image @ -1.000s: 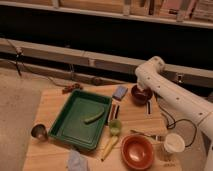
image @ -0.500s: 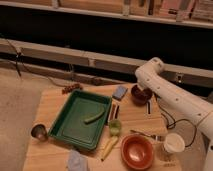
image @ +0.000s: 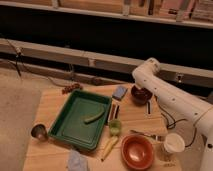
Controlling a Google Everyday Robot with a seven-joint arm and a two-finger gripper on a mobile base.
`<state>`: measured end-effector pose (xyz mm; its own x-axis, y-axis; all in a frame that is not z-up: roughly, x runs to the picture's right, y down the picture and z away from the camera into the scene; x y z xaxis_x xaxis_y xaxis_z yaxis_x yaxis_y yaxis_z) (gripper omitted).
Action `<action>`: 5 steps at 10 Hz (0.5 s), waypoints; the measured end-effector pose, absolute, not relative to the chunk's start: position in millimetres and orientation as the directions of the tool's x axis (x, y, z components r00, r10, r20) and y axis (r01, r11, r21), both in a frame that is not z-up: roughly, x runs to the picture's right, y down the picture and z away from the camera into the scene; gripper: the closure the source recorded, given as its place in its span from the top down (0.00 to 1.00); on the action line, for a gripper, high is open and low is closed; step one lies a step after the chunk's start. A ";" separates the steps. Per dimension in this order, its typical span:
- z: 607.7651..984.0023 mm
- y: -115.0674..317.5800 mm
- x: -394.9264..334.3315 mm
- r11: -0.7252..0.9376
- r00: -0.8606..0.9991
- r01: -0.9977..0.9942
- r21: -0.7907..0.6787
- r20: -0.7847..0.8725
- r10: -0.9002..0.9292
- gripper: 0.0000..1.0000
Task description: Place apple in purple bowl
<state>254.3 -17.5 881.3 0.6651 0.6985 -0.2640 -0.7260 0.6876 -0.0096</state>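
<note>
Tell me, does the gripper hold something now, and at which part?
It cannot be told. The gripper is above the purple bowl, behind the arm; no apple is visible.

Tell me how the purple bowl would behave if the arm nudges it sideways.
The purple bowl looks small, so it is probably light and would slide on the smooth wooden table. It seems deep, so a push at the rim might tip it. It sits near the table's far edge, where the gripper is, so it could fall off.
</note>
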 end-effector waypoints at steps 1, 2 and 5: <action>881.5 -16.7 253.3 0.688 0.666 -0.725 -0.012 -0.268 0.697 0.40; 881.3 -16.6 250.2 0.693 0.670 -0.721 -0.015 -0.270 0.692 0.50; 879.4 -14.1 249.9 0.684 0.657 -0.729 -0.003 -0.281 0.699 0.78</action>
<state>249.9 -14.1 879.4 0.6573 0.6995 -0.2805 -0.7293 0.6842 -0.0028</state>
